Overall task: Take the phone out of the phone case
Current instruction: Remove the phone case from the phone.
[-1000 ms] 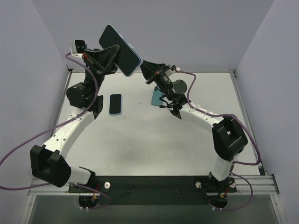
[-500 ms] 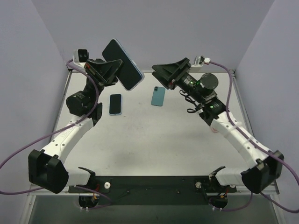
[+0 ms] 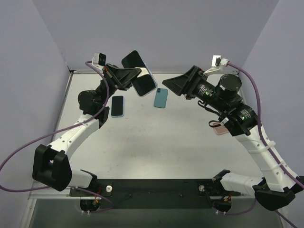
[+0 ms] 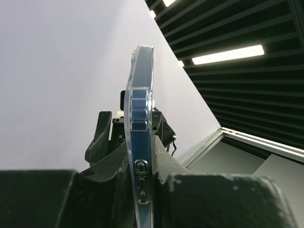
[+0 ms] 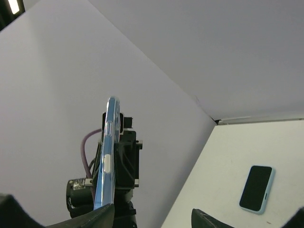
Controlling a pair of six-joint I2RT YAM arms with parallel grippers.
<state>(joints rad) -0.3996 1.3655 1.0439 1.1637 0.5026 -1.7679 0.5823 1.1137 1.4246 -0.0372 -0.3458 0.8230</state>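
The phone [image 3: 138, 72], dark screen up and still inside its clear phone case [image 4: 141, 118], is held in the air over the back of the table. My left gripper [image 3: 134, 77] is shut on the middle of its left long edge; in the left wrist view the left gripper [image 4: 142, 180] pinches the case edge-on. The right gripper [image 3: 172, 85] hangs to the right of the phone, apart from it, jaws open and empty. In the right wrist view the phone [image 5: 106, 156] stands edge-on beyond the open right gripper [image 5: 152, 217].
Below the held phone lie a dark phone in a light blue case [image 3: 117, 105] and a teal phone [image 3: 160, 98]. A pink object [image 3: 221, 129] shows under the right arm. The table's back rail [image 3: 213, 72] meets the grey walls.
The right gripper has opened and swung back to the right. The left arm has carried the phone right and lower.
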